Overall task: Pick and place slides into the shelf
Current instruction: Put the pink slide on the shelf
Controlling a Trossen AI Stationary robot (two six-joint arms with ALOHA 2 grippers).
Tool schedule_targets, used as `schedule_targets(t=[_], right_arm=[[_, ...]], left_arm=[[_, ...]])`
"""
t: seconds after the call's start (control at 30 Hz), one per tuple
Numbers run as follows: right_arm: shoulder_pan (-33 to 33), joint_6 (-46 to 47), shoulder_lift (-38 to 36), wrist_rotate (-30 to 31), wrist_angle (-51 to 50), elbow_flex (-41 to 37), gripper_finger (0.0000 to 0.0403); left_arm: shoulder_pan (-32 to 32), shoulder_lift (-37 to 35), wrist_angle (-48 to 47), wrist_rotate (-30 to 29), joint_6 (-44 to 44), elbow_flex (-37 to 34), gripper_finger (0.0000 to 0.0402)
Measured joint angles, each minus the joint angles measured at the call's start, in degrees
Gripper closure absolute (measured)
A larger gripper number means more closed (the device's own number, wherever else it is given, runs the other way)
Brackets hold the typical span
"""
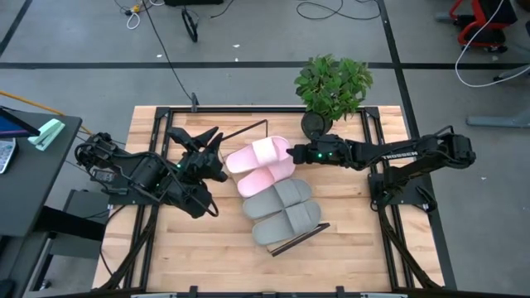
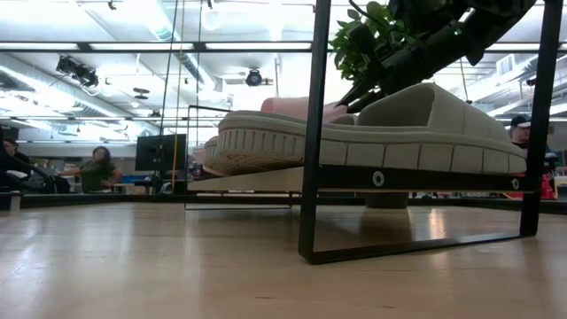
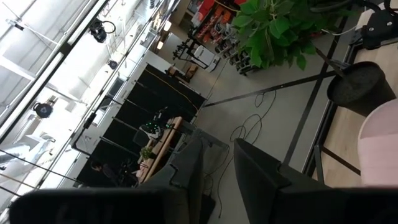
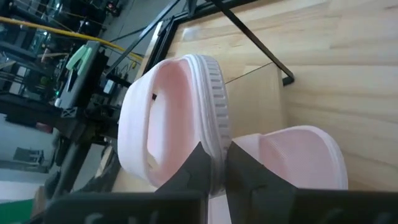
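Observation:
Four slides lie side by side on the shelf [image 1: 308, 235], which runs slantwise across the table. Two are pink [image 1: 270, 175] and two are grey [image 1: 280, 197], [image 1: 287, 223]. My right gripper [image 1: 291, 154] reaches in from the table's right and is shut on the farthest pink slide [image 1: 263, 152]. My left gripper [image 1: 211, 151] hovers open just left of the shelf's far end and touches nothing; its wrist view looks up into the room. In the low view the nearest grey slide [image 2: 416, 133] rests sole-down on the shelf board [image 2: 266, 182]. My right gripper pinches the farthest pink slide between its two fingers, on the ribbed rim of the sole [image 4: 216, 146] at the end nearest the right arm. The fingers come roughly level from the table's right. The slide is sole down, strap up. I cannot tell whether it is clear of the shelf.
A potted plant [image 1: 331, 87] stands at the table's far edge, just behind my right gripper. Black wire frames [image 2: 312, 177] rise at the shelf's ends. Bare wood lies along the table's near side [image 1: 207, 257]. People sit in the room beyond [image 2: 96, 168].

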Motion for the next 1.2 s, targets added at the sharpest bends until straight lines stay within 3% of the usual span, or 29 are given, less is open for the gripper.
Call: schedule_targets(t=[0.6, 1.2], right_arm=[[-3.22, 0.01, 0.68, -3.72, 2.68, 0.1, 0.0375], [-6.24, -0.99, 8.15, -6.89, 2.62, 4.44, 0.0375]], left_arm=[[1.84, 0.0, 0.0, 0.02, -2.56, 0.0, 0.0324], [1.84, 0.0, -0.02, 0.07, -2.47, 0.0, 0.0335]])
